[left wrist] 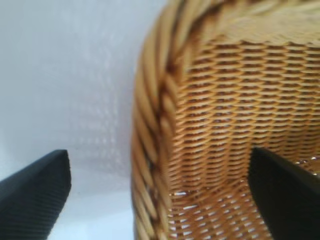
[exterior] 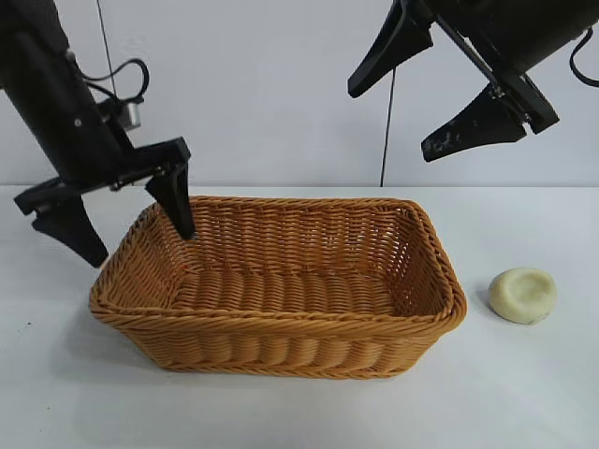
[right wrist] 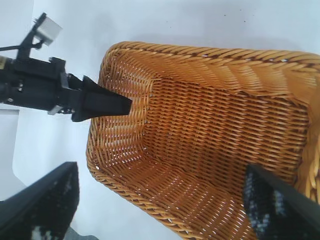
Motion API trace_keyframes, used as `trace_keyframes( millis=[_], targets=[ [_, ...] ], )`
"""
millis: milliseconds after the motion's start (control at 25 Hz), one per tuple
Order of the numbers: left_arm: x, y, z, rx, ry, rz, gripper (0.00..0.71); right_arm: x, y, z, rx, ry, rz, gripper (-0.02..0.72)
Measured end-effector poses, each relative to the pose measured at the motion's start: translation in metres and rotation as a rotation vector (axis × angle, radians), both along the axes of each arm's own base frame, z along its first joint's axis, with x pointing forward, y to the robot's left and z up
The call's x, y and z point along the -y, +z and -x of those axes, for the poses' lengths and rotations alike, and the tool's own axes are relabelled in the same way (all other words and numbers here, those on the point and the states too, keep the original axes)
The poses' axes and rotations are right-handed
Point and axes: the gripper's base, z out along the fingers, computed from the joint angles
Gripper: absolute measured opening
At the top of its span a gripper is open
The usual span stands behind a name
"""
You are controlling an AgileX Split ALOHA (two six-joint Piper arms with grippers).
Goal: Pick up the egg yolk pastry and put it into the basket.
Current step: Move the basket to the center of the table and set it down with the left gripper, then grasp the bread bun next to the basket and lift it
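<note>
Right arm raised, left lowered, fingers spread, holding nothing.
Left gripper [exterior: 122, 223] straddles the basket [exterior: 281, 323] rim; right gripper [exterior: 412, 103] hangs high; egg yolk pastry [exterior: 522, 295] on worktop [exterior: 524, 393].

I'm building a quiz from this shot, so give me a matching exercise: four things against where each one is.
1. egg yolk pastry
2. basket
3. left gripper
4. right gripper

a. straddling the basket's left rim, open
b. raised above the basket's right end, open
c. on the table, right of the basket
d. mid-table, nothing inside

Pairs: 1-c, 2-d, 3-a, 4-b
</note>
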Motion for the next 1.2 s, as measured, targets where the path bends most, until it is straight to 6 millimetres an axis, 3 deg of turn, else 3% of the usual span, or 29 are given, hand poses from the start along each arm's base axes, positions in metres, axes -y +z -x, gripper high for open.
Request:
trace_keyframes(
  millis=[200, 360, 600, 920, 1080, 1200],
  targets=[
    [-0.009, 0.055, -0.008, 0.108, -0.047, -0.114, 0.692, 0.000, 0.000, 0.000, -0.001, 0.001, 0.000, 0.635],
    [-0.018, 0.079, -0.013, 0.143, -0.053, -0.222, 0.692, 0.000, 0.000, 0.000, -0.001, 0.001, 0.000, 0.635],
    [-0.034, 0.088, -0.018, 0.190, -0.058, -0.349, 0.692, 0.000, 0.000, 0.000, -0.004, 0.003, -0.002, 0.635],
    [-0.094, 0.088, -0.026, 0.168, 0.074, -0.386, 0.692, 0.000, 0.000, 0.001, -0.004, 0.004, -0.002, 0.635],
    [-0.098, 0.097, -0.023, 0.184, 0.087, -0.349, 0.692, 0.000, 0.000, 0.001, -0.006, 0.005, -0.002, 0.635],
    [-0.098, 0.106, -0.008, 0.190, 0.079, -0.345, 0.692, 0.000, 0.000, 0.001, -0.008, 0.008, -0.003, 0.635]
  ],
)
